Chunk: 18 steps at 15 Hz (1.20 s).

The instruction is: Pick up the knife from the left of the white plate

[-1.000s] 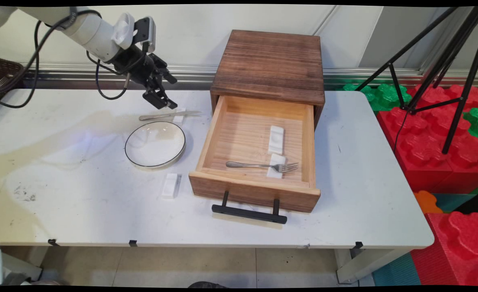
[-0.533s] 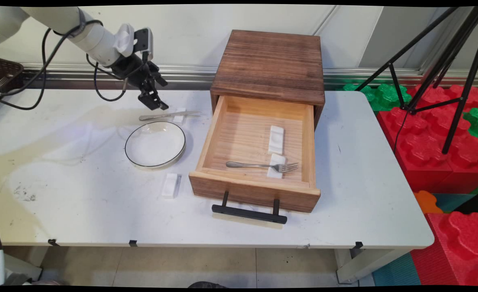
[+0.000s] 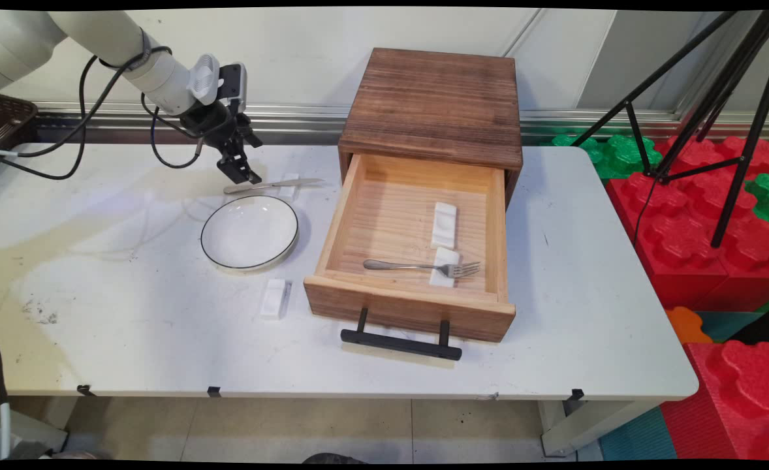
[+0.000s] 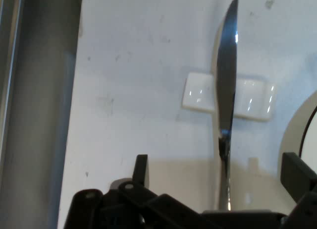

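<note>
Gripper point(image 3: 239, 171) fingers apart, poised over the handle end of the knife point(image 3: 270, 186), holding nothing. Knife lies across a small white rest point(image 3: 288, 188) on the table point(image 3: 130, 313), just beyond the far rim of the plate point(image 3: 249, 232), left of the open drawer point(image 3: 414, 245).

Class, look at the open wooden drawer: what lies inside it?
Inside the drawer: a fork, its tines resting on a white rest, and a second white rest behind. The cabinet's interior is hidden.

Arm: white, reaching in from the upper left, angled downward (black cables hanging).
Gripper: black two-finger gripper point(image 3: 239, 172), fingers point(image 4: 141, 168) spread apart, empty.
</note>
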Motion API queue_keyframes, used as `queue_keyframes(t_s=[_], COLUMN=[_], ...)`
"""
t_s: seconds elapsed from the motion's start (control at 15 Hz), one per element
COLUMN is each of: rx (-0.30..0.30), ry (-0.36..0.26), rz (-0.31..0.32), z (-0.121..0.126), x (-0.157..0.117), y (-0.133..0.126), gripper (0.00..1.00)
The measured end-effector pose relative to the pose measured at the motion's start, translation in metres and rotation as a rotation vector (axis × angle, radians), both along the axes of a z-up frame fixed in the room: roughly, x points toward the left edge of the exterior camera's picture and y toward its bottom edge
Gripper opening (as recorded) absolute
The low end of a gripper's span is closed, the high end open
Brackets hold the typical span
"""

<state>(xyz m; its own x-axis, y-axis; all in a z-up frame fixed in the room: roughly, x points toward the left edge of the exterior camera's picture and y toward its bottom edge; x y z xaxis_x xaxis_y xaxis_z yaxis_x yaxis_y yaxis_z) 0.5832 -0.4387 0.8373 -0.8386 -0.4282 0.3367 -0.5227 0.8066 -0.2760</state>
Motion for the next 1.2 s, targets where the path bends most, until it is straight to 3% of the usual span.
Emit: queue_keyframes(t_s=[0.53,1.2], rx=[0.041,0.07], ry=[-0.04,-0.012], rz=[-0.031,-0.065], z=[-0.02,-0.032], x=[0.014,0.014], y=[-0.013,-0.028], gripper=[1.0,1.0])
